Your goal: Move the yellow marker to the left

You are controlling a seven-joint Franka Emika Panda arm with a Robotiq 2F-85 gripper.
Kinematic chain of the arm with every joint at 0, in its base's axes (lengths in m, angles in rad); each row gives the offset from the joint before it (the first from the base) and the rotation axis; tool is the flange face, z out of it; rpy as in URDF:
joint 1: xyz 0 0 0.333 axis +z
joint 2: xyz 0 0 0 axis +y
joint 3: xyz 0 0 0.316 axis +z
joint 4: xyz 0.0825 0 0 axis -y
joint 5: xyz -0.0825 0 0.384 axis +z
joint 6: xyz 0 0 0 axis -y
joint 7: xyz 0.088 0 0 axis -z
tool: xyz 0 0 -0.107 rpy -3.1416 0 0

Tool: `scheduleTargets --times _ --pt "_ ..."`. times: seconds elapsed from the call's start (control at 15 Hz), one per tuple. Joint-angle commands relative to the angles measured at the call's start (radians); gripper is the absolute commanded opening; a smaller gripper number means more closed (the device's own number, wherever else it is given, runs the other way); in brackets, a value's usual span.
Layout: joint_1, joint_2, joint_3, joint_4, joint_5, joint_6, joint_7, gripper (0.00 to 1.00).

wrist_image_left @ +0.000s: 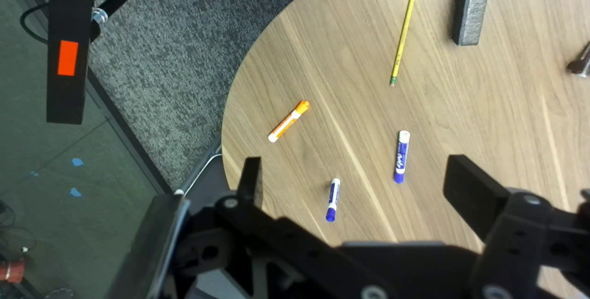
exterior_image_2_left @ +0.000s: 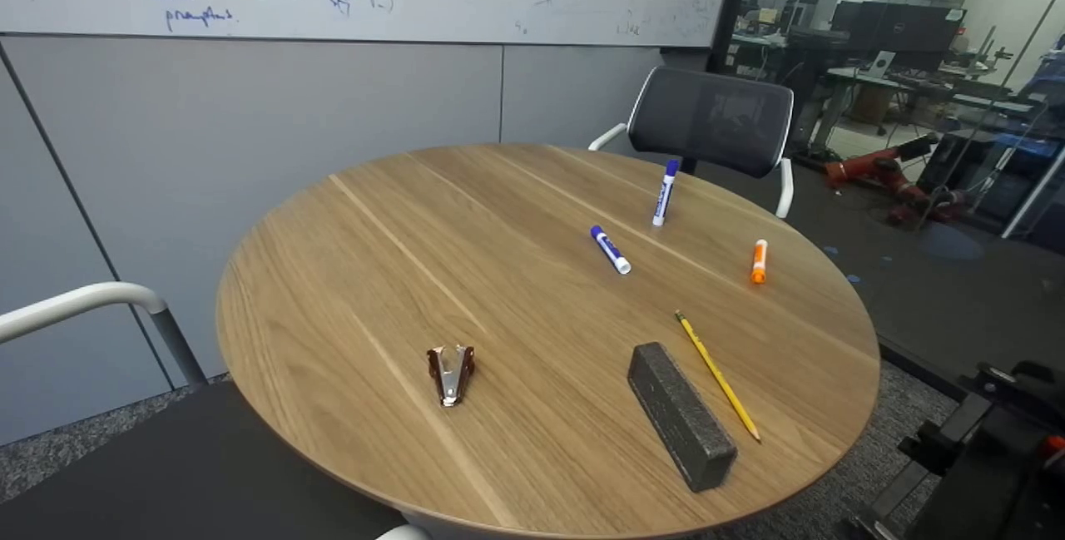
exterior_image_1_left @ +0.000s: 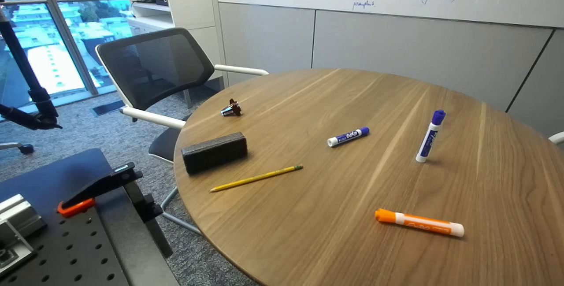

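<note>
The yellow marker (exterior_image_1_left: 419, 223) is a thick pen with an orange cap and a white end. It lies flat on the round wooden table (exterior_image_1_left: 317, 215) near its edge. It also shows in an exterior view (exterior_image_2_left: 759, 262) and at the left of the table in the wrist view (wrist_image_left: 289, 121). My gripper (wrist_image_left: 353, 170) is open, with nothing between its fingers, above the table. In the wrist view the yellow marker lies above and beside the left finger, apart from it. The gripper is out of view in both exterior views.
A blue marker (exterior_image_1_left: 428, 138) stands upright; another blue marker (exterior_image_1_left: 348, 137) lies flat. A yellow pencil (exterior_image_1_left: 256, 179), a black block (exterior_image_1_left: 214, 152) and a staple remover (exterior_image_1_left: 231, 108) lie farther along the table. Chairs (exterior_image_1_left: 154, 65) (exterior_image_2_left: 711, 120) stand at the table's edge.
</note>
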Motion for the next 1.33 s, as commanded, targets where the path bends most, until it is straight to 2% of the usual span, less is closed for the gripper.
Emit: scheduleTargets --times 0.0,0.33,0.67,0.93,1.27 --pt "-0.026 0.219 -0.070 0.128 -0.040 0.022 0.011 1.00" --pt "-0.032 0.517 -0.181 0.286 -0.060 0.082 0.099 1.00" --pt "-0.020 0.748 -0.286 0.356 -0.006 0.199 0.117 1.00" --pt "-0.021 0.899 -0.337 0.397 0.047 0.298 0.104 1.00" --pt "-0.030 1.072 -0.354 0.500 0.170 0.377 0.092 1.00"
